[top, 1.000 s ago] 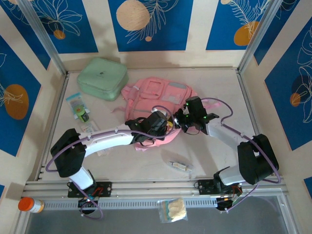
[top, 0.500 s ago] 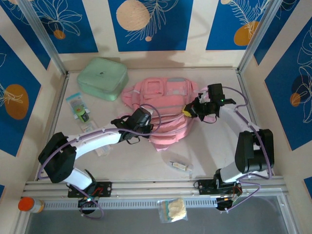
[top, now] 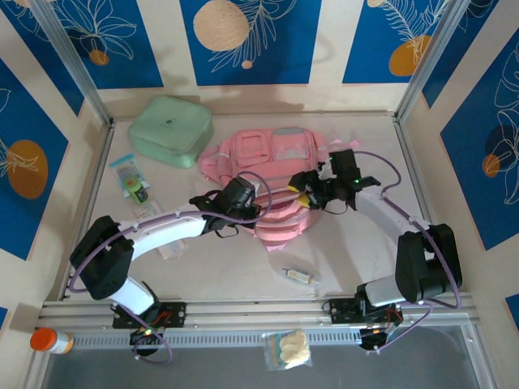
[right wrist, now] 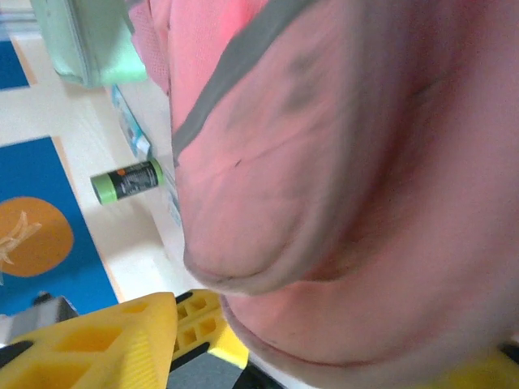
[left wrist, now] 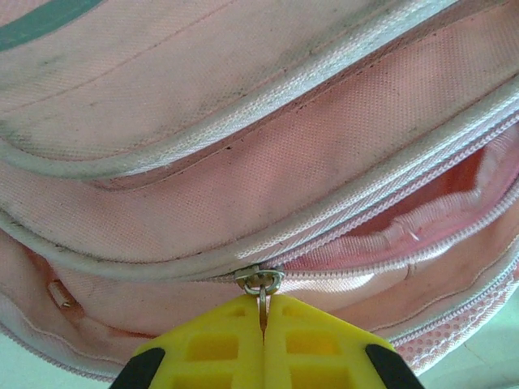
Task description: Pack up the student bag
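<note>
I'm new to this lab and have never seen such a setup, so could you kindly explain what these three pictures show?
These are two robot arms bolted to a table, each ending in a two-finger tool. The wide picture looks down from above and behind; the close-ups come from wrist cameras. On the table lie a pink bag, a mint case, a green stick and a small packet. The left tool is shut on the bag's zip pull; the zip is partly open. The right tool is at the bag, fingers apart.
</note>
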You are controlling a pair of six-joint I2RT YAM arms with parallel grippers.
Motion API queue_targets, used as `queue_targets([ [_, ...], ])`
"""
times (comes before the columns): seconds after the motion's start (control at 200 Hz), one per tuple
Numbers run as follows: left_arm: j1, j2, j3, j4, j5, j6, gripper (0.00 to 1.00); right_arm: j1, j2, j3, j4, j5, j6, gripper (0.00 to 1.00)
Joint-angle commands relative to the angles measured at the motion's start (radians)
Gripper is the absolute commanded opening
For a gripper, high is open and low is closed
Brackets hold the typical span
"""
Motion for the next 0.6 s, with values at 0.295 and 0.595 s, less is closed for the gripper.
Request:
queue_targets([
  [0.295, -0.013, -0.018, 0.016, 0.064, 0.011, -0.011, 0.00, 0.236, 0.077, 0.030, 0.147, 0.319, 0.195, 0.42],
  [0.595, -0.017, -0.128, -0.049, 0.031, -0.007, -0.069, 0.00, 0.243, 0.100, 0.077, 0.068, 0.267, 0.027, 0.07],
])
